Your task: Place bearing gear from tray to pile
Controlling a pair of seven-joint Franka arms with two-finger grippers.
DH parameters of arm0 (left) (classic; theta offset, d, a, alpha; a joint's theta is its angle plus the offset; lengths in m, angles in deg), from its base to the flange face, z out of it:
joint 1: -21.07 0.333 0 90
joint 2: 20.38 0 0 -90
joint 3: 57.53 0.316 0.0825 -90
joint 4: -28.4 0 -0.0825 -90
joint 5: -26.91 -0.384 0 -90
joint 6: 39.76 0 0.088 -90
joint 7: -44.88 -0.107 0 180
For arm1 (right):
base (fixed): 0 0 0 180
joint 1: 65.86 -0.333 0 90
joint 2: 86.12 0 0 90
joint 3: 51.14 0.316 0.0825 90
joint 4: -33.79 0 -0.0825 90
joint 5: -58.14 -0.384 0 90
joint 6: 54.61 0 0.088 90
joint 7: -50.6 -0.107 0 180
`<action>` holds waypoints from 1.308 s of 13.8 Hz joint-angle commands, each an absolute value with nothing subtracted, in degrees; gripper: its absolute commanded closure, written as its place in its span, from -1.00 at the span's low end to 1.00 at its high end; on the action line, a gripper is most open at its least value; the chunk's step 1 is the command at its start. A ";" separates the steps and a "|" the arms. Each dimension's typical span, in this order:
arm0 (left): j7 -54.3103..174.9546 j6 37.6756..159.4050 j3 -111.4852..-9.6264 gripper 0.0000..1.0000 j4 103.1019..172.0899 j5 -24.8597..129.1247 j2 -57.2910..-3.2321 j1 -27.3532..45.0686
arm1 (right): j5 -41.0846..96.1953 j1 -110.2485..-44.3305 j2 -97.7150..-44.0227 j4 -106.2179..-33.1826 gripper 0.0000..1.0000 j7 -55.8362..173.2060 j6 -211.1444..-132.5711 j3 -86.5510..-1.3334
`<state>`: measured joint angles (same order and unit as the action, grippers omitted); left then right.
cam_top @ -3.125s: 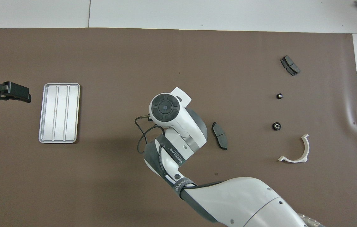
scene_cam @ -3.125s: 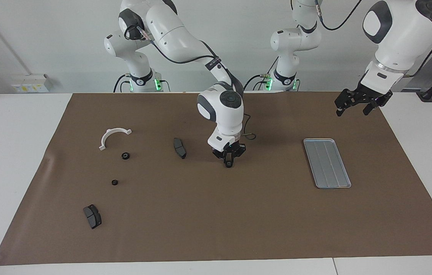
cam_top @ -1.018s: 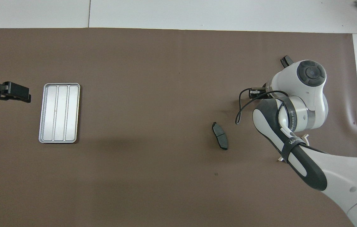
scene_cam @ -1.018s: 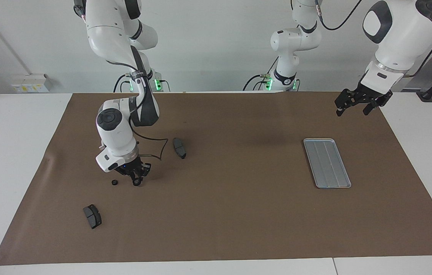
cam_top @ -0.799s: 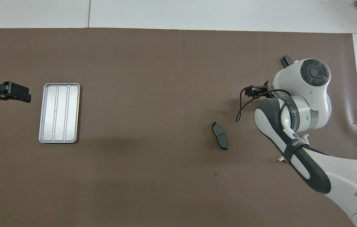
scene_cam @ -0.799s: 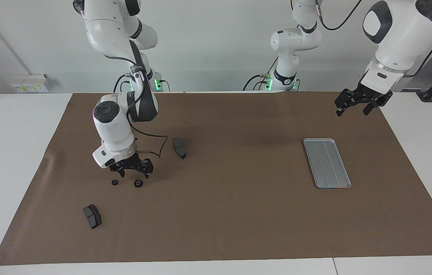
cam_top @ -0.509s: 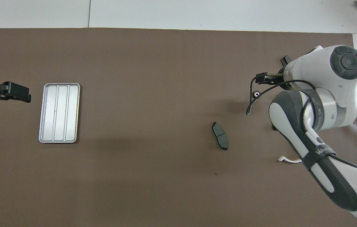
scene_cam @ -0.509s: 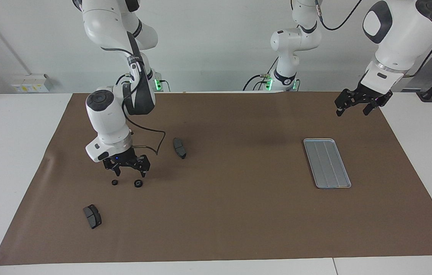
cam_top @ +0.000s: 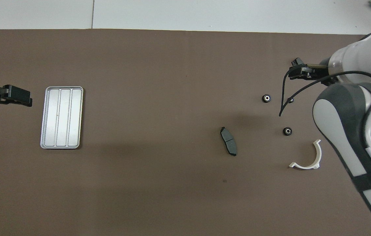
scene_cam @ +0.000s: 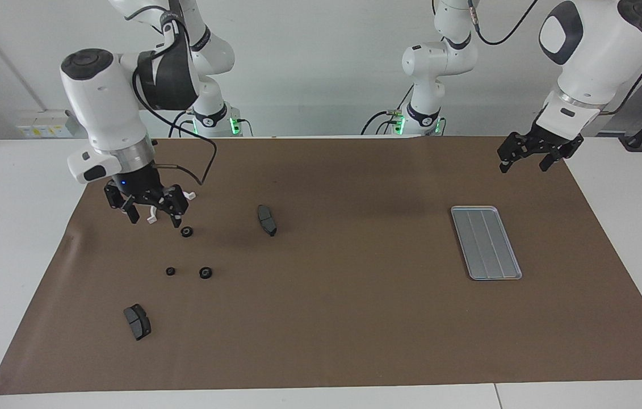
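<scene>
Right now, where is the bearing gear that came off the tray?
The bearing gear lies on the mat in the pile at the right arm's end, beside a smaller gear; the open right gripper is raised above the pile.

The right arm comes in from its base, bends sharply at the elbow and turns its wrist straight down, so the right end effector (scene_cam: 150, 212) hangs raised above the worktop at that arm's own end, its black fingers (scene_cam: 176, 218) spread apart with nothing between them. A black cable loops loosely from the wrist back to the forearm. The left arm waits: its big white wrist housing is held high and tilted, and the left end effector (scene_cam: 528, 157) hangs in the air at the left arm's end of the worktop, fingers (scene_cam: 504, 165) apart and pointing down, holding nothing.
</scene>
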<state>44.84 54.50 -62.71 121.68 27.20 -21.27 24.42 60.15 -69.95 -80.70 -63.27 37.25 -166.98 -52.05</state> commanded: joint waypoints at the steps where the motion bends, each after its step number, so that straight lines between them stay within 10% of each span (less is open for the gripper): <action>1: 44.70 54.38 -62.54 -1.00 123.06 27.61 -19.94 24.41 | 60.17 -69.21 -84.62 -63.86 -1.00 39.51 -161.24 -51.67; 9: 44.70 54.38 -62.45 -1.00 123.06 27.61 -19.94 24.41 | 59.81 -66.83 -90.78 -58.95 -1.00 47.07 -141.47 -52.81; 18: 44.70 54.38 -62.45 -1.00 123.06 27.61 -19.94 24.41 | 58.76 -66.74 -91.92 -60.17 -1.00 45.69 -139.52 -53.16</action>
<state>44.84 54.50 -62.71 121.68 27.20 -21.27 24.42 59.70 -67.25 -91.41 -59.58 46.48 -140.61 -52.98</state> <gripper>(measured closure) 0.000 0.000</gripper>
